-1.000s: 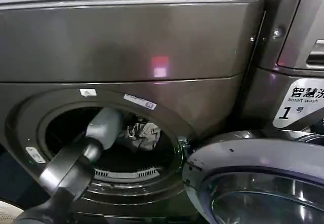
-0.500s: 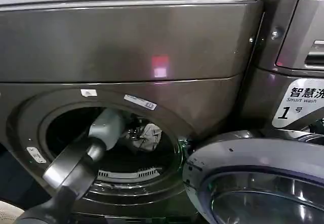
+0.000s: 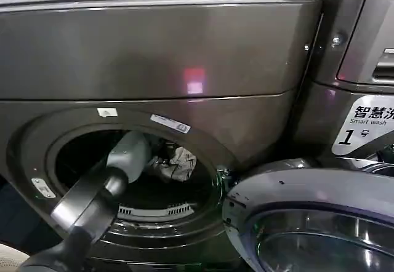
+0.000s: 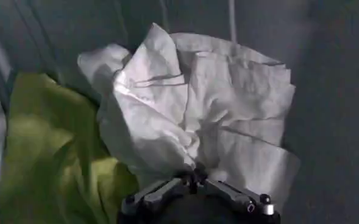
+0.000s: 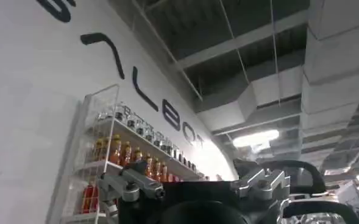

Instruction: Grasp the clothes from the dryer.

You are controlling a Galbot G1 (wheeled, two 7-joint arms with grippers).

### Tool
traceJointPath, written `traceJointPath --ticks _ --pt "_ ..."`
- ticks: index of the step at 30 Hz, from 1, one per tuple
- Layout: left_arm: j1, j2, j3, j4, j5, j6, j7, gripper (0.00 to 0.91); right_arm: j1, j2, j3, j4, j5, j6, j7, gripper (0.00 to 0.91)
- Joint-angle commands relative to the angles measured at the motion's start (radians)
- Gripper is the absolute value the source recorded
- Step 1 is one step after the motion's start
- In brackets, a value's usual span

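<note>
Inside the drum of the dryer [image 3: 154, 56], the left arm reaches in thru the round porthole from lower left in the head view. Left gripper [image 4: 194, 181] is pinched closed on the white garment [image 4: 197, 103], fabric bunching up right out of the fingertips in the left wrist view. In the head view the white garment [image 3: 177, 163] hangs crumpled just past the wrist, w/ grey marks on it, up off the drum floor near the centre of the opening. Olive-green garment [image 4: 51, 146] lies beside it, touching the white one's lower edge, spread against the drum wall; not gripped.

Dryer front shows a red indicator light [image 3: 194, 80] above the porthole and small white stickers [image 3: 170, 124] on the rim. Door [image 3: 308, 223] swung open to the right, glass facing up. Neighbouring machine [image 3: 363, 69] w/ "Smart wash" sticker sits to the right.

Right gripper [image 5: 194, 189] is away from the dryer, pointing up at a ceiling and a wall shelf of bottles [image 5: 130, 155]; fingers spread apart, holding nothing.
</note>
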Motion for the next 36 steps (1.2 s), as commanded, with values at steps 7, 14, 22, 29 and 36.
traceJointPath --ticks 7,14,22,29,36 --pt "0.176 0.021 -0.33 -0.248 -0.303 0.123 -0.356 0.0 0.014 -0.001 -0.021 0.002 -0.011 0.006 0.002 0.907" --pt "0.416 0.022 -0.512 -0.633 -0.54 0.17 -0.69 0.0 0.013 -0.002 -0.012 0.012 -0.054 -0.034 0.016 0.907" --pt "0.602 -0.055 -0.628 -0.87 -0.726 0.045 -0.982 0.0 0.007 -0.016 -0.003 0.003 -0.05 -0.002 0.073 0.907" --pt "0.735 -0.105 -0.689 -1.05 -0.847 -0.109 -1.083 0.0 0.001 -0.015 0.005 -0.01 -0.05 0.025 0.069 0.907" --pt "0.846 -0.118 -0.693 -1.143 -0.811 -0.194 -1.105 0.0 0.006 -0.018 0.001 0.005 -0.005 0.052 0.058 0.907"
